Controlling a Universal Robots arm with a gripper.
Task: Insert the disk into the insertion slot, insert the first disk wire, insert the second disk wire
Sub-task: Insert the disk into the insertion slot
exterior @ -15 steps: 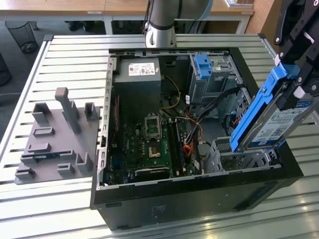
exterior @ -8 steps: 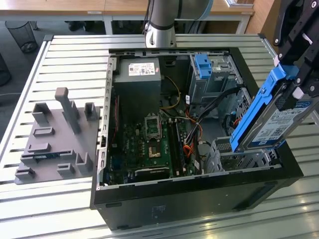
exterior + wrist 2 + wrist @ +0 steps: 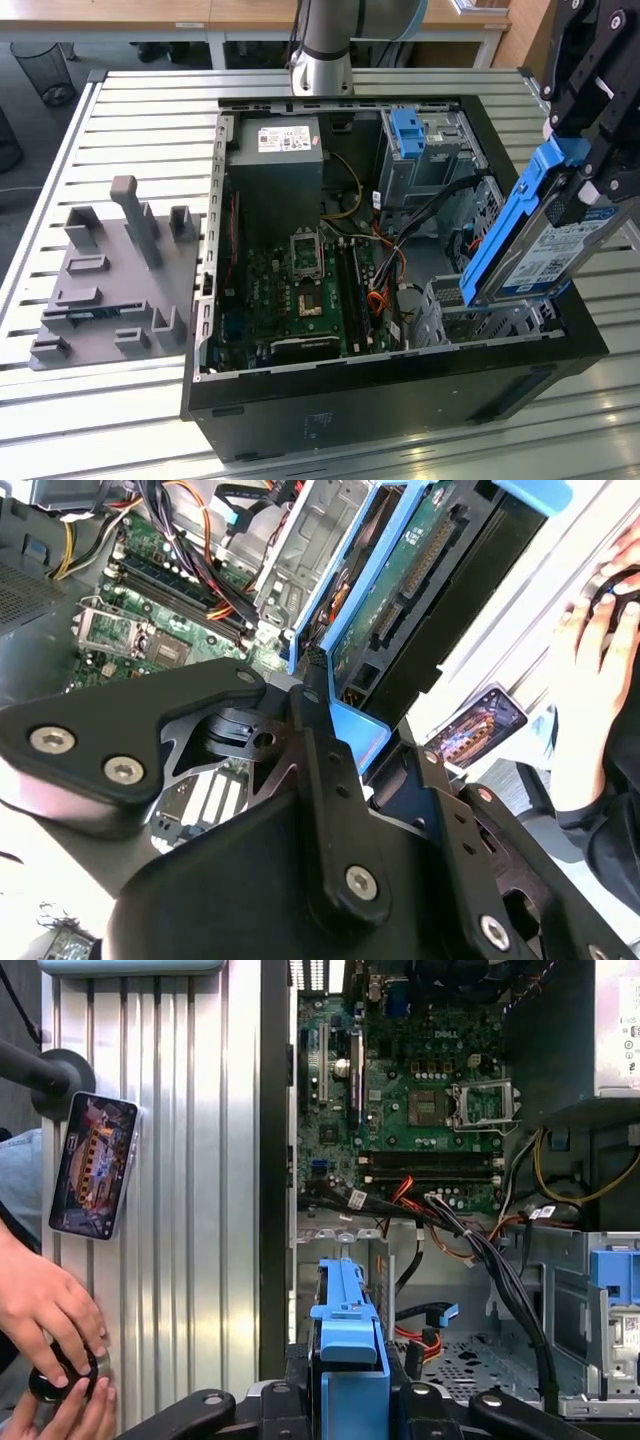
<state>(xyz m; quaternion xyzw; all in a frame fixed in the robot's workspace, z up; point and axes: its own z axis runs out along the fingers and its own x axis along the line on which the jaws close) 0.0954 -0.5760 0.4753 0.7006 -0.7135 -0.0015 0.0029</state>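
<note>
Exterior view, from its left to its right. One grey fixture plate (image 3: pixel 110 285) with upright pegs lies on the slatted metal table (image 3: pixel 150 110), well apart from the work. One open black computer case (image 3: pixel 400 400), side panel off, holds a power supply (image 3: pixel 275 150) at the far corner, a green motherboard (image 3: pixel 300 290) nearer the camera, and loose black cables (image 3: pixel 425 208) running toward the drive end. One taller grey bay with a blue latch (image 3: pixel 408 130), not the target. One insertion slot (image 3: pixel 445 312), a low perforated silver cage at the case's near corner, mouth unfilled. One disk (image 3: pixel 545 255), a silver drive in a blue carrier, is held tilted in the air with its lower end just above the insertion slot, not entered. One gripper (image 3: pixel 585 175) is clamped on the disk's upper end. Handling, as judged: rigid, fairly heavy for its bulk, sensitive to knocks. The bare circuit face seen in the second wrist view is best left untouched, and the carrier's side rails are the proper hold. In the first wrist view, a person's hand (image 3: pixel 45 1305) lies near a phone (image 3: pixel 92 1165).
</note>
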